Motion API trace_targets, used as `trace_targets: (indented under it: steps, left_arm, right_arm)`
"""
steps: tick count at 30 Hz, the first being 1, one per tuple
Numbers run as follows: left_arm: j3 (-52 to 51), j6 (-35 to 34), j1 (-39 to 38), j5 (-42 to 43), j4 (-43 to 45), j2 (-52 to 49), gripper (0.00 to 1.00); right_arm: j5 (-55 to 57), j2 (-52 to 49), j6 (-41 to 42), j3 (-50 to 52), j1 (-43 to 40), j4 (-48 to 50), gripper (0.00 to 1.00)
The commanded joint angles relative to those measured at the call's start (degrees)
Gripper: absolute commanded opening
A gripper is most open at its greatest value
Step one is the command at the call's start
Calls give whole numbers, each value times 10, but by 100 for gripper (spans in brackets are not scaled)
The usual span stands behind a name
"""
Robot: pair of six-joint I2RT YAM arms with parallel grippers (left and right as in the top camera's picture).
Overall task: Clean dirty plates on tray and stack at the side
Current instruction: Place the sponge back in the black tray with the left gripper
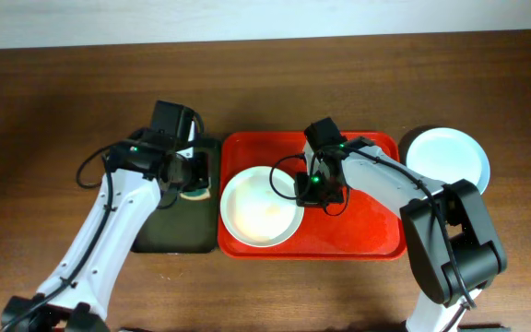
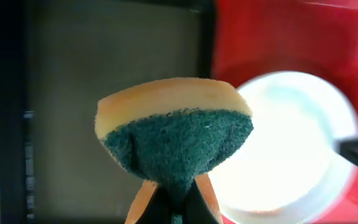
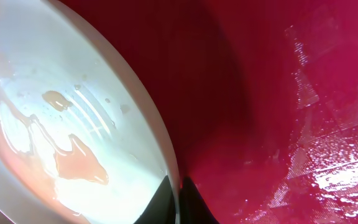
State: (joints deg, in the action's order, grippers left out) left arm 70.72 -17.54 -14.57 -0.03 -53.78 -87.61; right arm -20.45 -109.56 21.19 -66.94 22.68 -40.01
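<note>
A pale plate (image 1: 261, 207) with a thin reddish smear lies on the left part of the red tray (image 1: 367, 235). My right gripper (image 1: 310, 189) is shut on the plate's right rim; the right wrist view shows the rim (image 3: 160, 143) between the fingertips (image 3: 179, 190) and the smear (image 3: 73, 158) inside. My left gripper (image 1: 192, 180) is over the dark green tray, shut on a yellow and green sponge (image 2: 176, 134), left of the plate (image 2: 291, 143). Another plate (image 1: 447, 159) lies on the table right of the red tray.
A dark green tray (image 1: 178, 226) sits left of the red tray, and shows in the left wrist view (image 2: 104, 62). The red tray's floor (image 3: 316, 112) looks wet. The wooden table (image 1: 63, 92) surrounds both trays.
</note>
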Motion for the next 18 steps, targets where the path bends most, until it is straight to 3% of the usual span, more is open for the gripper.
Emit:
trace_targets:
  steps: [1,7,10,18]
  left_arm:
    - [-6,14,2,-67,0,-31,0]
    - [-6,14,1,-66,-17,-123,0]
    - [-6,69,1,-26,-15,-155,0]
    - [-11,85,-5,-23,-8,-174,0]
  right_arm:
    - [-3,4,3,3,7,0,5]
    - [-3,4,3,3,7,0,5]
    - [-3,4,3,3,7,0,5]
    - [-3,4,3,3,7,0,5]
